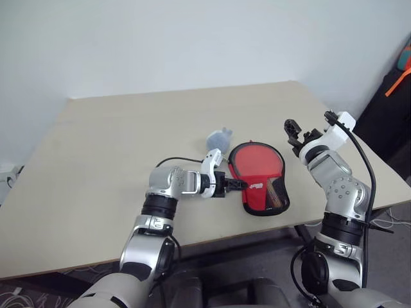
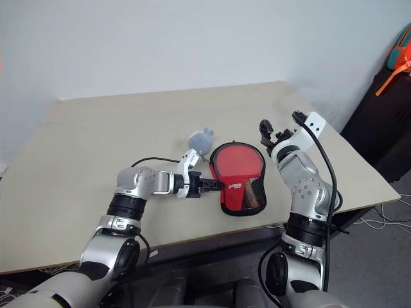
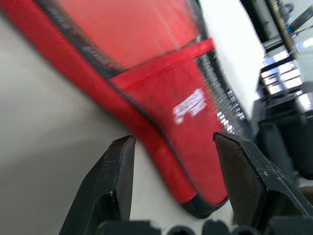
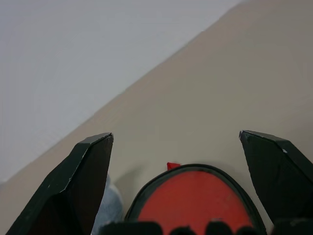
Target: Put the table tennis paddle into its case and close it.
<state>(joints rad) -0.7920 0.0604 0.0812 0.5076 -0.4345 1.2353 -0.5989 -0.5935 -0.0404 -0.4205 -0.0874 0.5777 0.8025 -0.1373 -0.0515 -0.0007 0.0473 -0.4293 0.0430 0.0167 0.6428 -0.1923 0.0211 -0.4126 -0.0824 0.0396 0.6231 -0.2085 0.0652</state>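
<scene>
The left gripper (image 1: 239,185), two black fingers on a silver arm, stands with its jaws parted and nothing between them, its tips just at the narrow handle end of the red paddle-shaped fabric case (image 1: 259,177) with black trim and a small white logo. The case lies flat on the pale beige table (image 1: 115,147), and a round red face fills its wide end; this looks like the table tennis paddle (image 1: 257,162) already seated inside, though I cannot tell whether the handle is fully in. The right gripper (image 1: 297,136) hovers above the table beside the case's far side, fingers spread wide and empty. A pale blue-grey fuzzy ball (image 1: 219,137) sits just beyond the case. I judge closing is what remains: one gripper should pin the case against the table while the other finds the zip pull along the black edge, keeping clear of the greyish mesh panel (image 1: 277,191).
</scene>
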